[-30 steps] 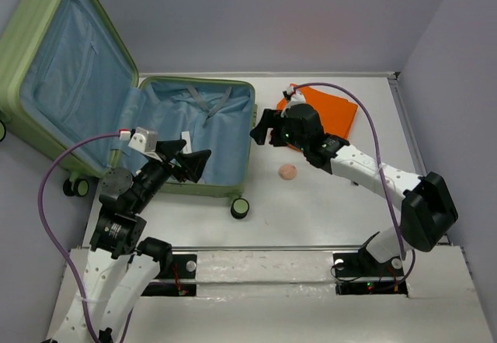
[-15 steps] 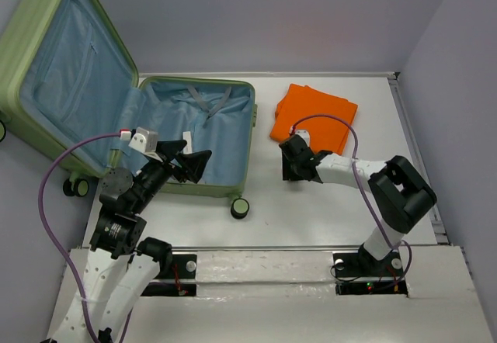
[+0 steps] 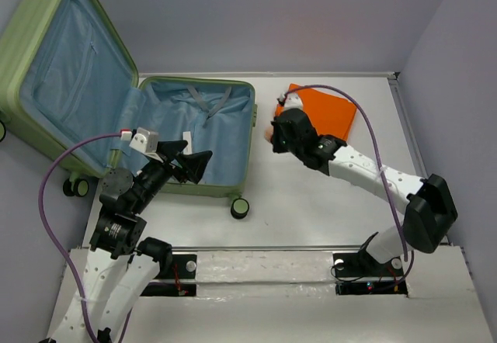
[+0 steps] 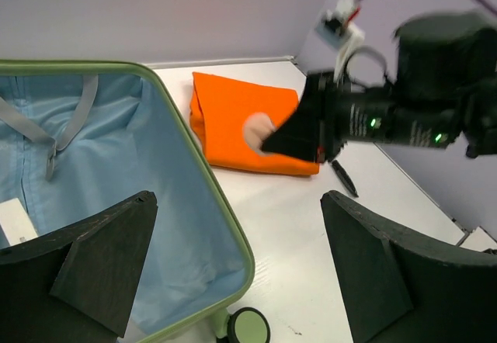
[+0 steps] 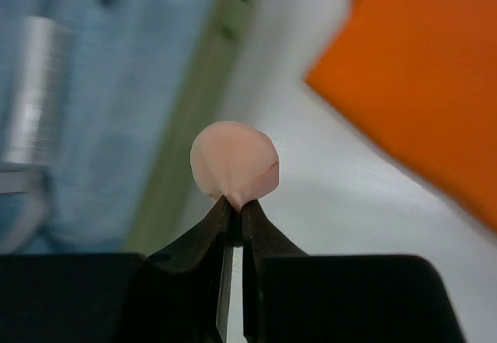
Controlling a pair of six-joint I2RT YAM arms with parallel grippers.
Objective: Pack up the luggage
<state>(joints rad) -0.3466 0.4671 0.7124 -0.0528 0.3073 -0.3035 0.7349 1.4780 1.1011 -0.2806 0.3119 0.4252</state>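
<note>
The luggage (image 3: 250, 137) lies open at the left of the table: a light-green shell with pale blue lining and its lid propped up on the left. My right gripper (image 5: 235, 203) is shut on the edge of a small pink round pad (image 5: 233, 159) and holds it in the air just right of the luggage rim (image 5: 198, 126). The top view shows the pink pad (image 3: 269, 132) between the luggage and the folded orange cloth (image 3: 330, 110). My left gripper (image 4: 233, 273) is open and holds nothing, above the luggage's near part.
A black pen (image 4: 344, 178) lies on the white table near the orange cloth (image 4: 233, 118). A caster wheel (image 3: 241, 207) sticks out at the luggage's near corner. A white tag (image 4: 15, 219) lies on the lining. Grey walls close in the back and right.
The pink pad lay on the table; my right gripper came down on it, shut, and has lifted it back and left toward the luggage. The left arm has not moved.
</note>
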